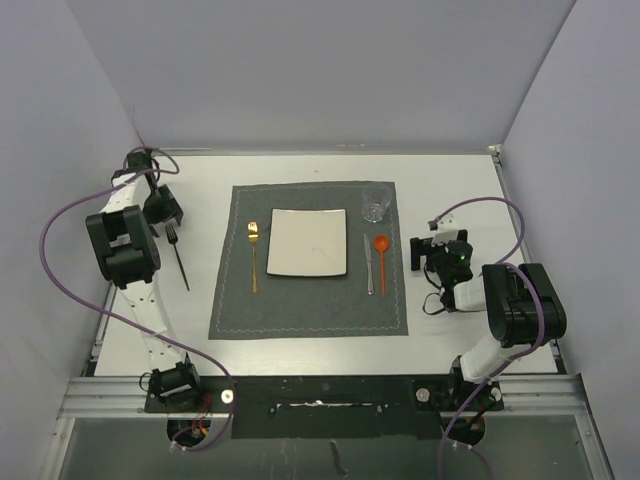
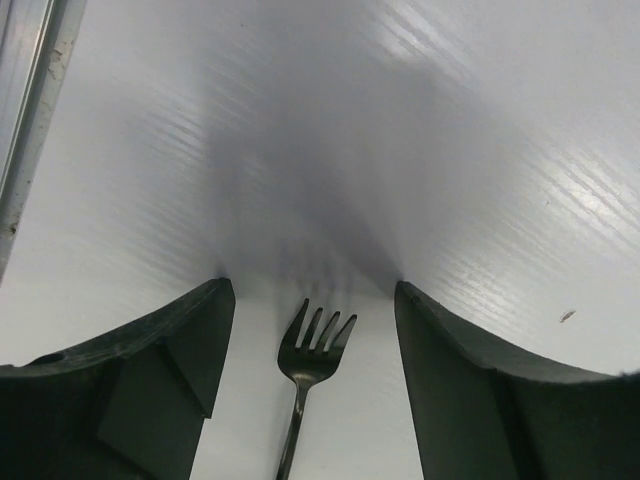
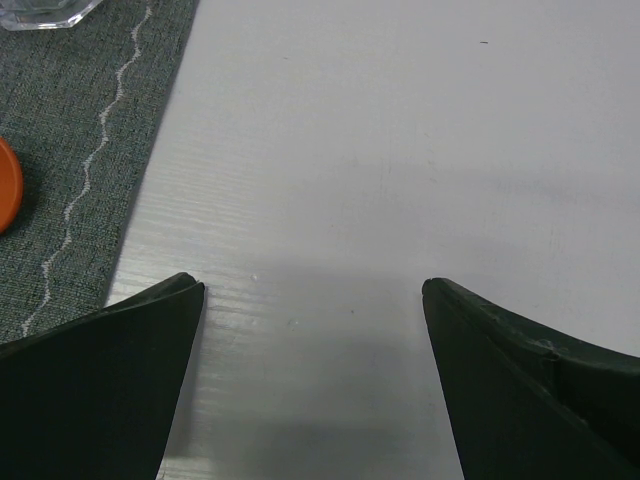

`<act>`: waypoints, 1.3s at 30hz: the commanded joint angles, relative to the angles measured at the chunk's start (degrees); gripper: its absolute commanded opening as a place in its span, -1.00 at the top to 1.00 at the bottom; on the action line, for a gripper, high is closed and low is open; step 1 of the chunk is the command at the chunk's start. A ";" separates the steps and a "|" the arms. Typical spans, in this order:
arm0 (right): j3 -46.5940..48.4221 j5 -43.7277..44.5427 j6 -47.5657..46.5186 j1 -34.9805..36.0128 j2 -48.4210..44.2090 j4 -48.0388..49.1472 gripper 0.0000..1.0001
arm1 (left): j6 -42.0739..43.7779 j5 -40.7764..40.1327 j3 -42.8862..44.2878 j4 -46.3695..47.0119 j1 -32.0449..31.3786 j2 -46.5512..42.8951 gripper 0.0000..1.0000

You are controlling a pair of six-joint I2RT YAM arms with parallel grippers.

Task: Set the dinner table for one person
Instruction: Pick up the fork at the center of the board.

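On the white dinner table (image 1: 450, 195) lies a dark grey placemat (image 1: 310, 310) holding a white square plate (image 1: 308, 242), a gold fork (image 1: 253, 255), a silver knife (image 1: 368, 265), an orange spoon (image 1: 381, 248) and a clear glass (image 1: 374, 207). A dark fork (image 1: 179, 255) lies on the bare table left of the mat. My left gripper (image 1: 168, 220) is low over its head, open. In the left wrist view the tines (image 2: 318, 335) sit between the fingers (image 2: 180, 350), touching neither. My right gripper (image 1: 416, 254) is open and holds nothing, just right of the mat.
In the right wrist view my right gripper (image 3: 313, 290) is over bare table, with the mat's stitched edge (image 3: 95, 150), the orange spoon bowl (image 3: 6, 185) and the glass base (image 3: 40, 8) at the left. A metal rail (image 2: 30, 100) runs along the table's left edge.
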 commanded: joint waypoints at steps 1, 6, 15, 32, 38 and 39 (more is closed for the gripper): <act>1.53 -0.41 0.68 -0.26 -1.07 2.59 -0.96 | -0.48 0.72 1.86 0.16 0.05 2.88 -0.23; 1.57 -0.44 0.61 -0.18 -1.06 2.60 -0.95 | -0.53 0.83 1.83 0.08 0.06 2.70 0.05; 1.52 -0.39 0.61 -0.19 -1.07 2.56 -0.95 | -0.43 0.83 0.71 -0.12 -0.07 0.37 0.14; 1.52 -0.40 0.65 -0.20 -1.06 2.60 -0.96 | -0.27 1.11 1.69 -1.79 -0.57 -0.47 0.29; 1.47 -0.39 0.62 -0.16 -1.05 2.59 -0.96 | 0.08 0.59 2.20 -2.40 -0.98 -1.09 0.40; 1.55 -0.39 0.65 -0.20 -1.07 2.54 -0.95 | 0.08 0.55 2.21 -2.42 -1.05 -1.19 0.42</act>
